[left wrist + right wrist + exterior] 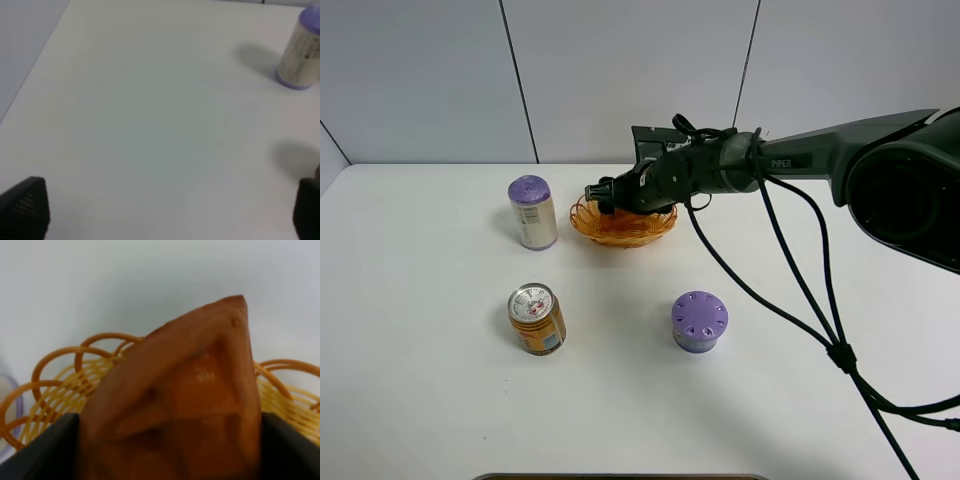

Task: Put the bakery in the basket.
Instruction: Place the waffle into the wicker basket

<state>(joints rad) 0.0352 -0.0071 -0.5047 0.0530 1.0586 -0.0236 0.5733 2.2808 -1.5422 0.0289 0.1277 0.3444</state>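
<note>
The orange-yellow woven basket (623, 225) sits at the back middle of the table. My right gripper (603, 193) reaches over the basket's far left part, shut on the orange-brown waffle wedge. In the right wrist view the waffle (185, 400) fills the space between the two black fingers (40, 450), with the basket's looped rim (57, 390) just beyond it. In the exterior view the waffle is hidden by the gripper. My left gripper (170, 210) is open over bare table, its fingertips (25, 205) wide apart and holding nothing.
A purple-lidded can (532, 211) stands left of the basket and also shows in the left wrist view (300, 50). An orange can (536, 319) stands front left. A short purple lidded pot (699, 321) stands front right of the basket. Black cables (800, 290) hang from the right arm.
</note>
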